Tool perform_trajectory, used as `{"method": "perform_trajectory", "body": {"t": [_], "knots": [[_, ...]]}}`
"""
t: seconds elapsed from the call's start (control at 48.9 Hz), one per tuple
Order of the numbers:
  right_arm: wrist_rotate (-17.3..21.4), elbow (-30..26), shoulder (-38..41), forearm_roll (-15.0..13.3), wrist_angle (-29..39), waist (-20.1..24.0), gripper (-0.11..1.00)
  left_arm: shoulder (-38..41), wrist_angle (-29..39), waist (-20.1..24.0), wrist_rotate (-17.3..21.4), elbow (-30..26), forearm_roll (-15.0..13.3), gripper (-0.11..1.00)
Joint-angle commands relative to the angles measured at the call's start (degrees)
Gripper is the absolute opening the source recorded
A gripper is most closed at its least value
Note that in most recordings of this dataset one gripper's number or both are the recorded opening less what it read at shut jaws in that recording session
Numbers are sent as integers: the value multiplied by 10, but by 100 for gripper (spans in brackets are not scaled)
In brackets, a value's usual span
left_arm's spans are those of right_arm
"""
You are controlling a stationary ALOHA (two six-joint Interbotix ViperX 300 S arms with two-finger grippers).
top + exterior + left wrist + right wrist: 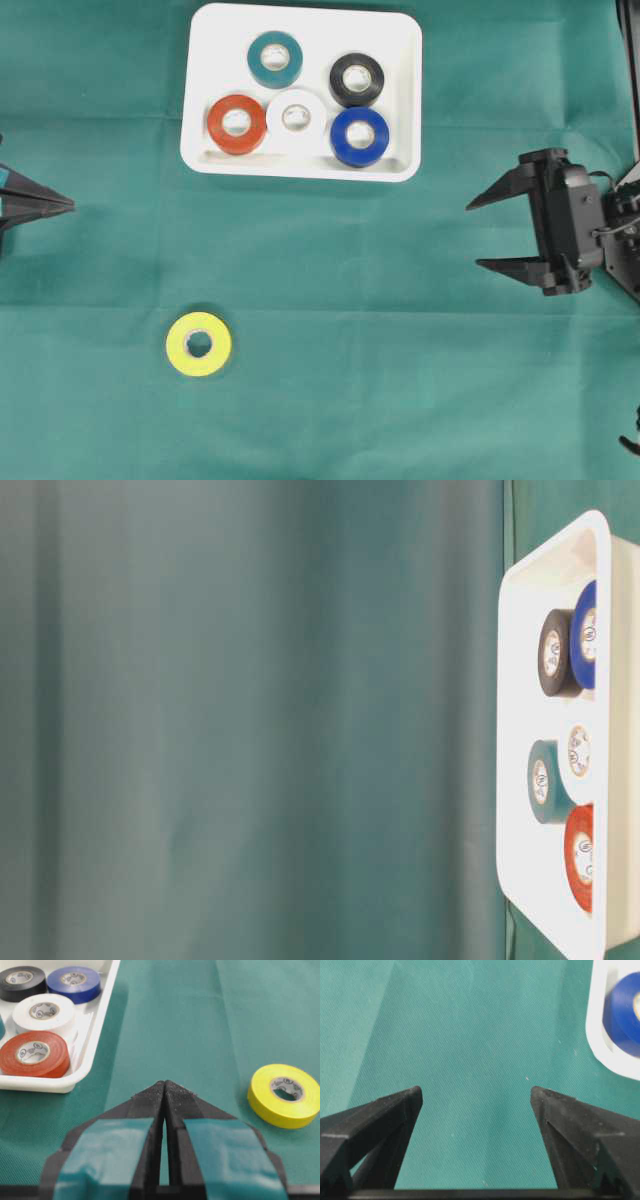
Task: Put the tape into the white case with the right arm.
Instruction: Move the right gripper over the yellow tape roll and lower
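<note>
The white case (400, 60) lies at the back of the green cloth and holds several tape rolls: teal (275, 59), black (356, 79), red (237, 123), white (296, 119) and blue (359, 137). A yellow tape roll (198, 344) lies flat on the cloth at the front left, also in the left wrist view as the yellow roll (283, 1094). My right gripper (472, 235) stands open at the right edge, empty, far from the yellow roll. Its fingertips (413, 1095) frame bare cloth. My left gripper (70, 205) rests shut at the left edge.
The green cloth (400, 350) covers the whole table. The case's rim (600, 1055) and the blue roll (625, 1012) show at the upper right of the right wrist view. The table-level view shows the case (520, 780) at its right edge.
</note>
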Motion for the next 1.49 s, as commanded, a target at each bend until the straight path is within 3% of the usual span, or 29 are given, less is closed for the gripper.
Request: {"method": "perform_trajectory", "body": {"t": [0.0, 0.43, 0.737, 1.473], "knots": [[1, -33, 25, 1, -3, 14, 68, 4, -4, 1, 0, -8, -1, 1], [-6, -230, 257, -5, -4, 74, 66, 4, -4, 1, 1, -8, -1, 1], [-6, -381, 387, -10, -5, 85, 66, 4, -5, 1, 1, -7, -1, 1], [-4, -643, 571, -10, 3, 129, 67, 4, -6, 1, 1, -7, -1, 1]]}}
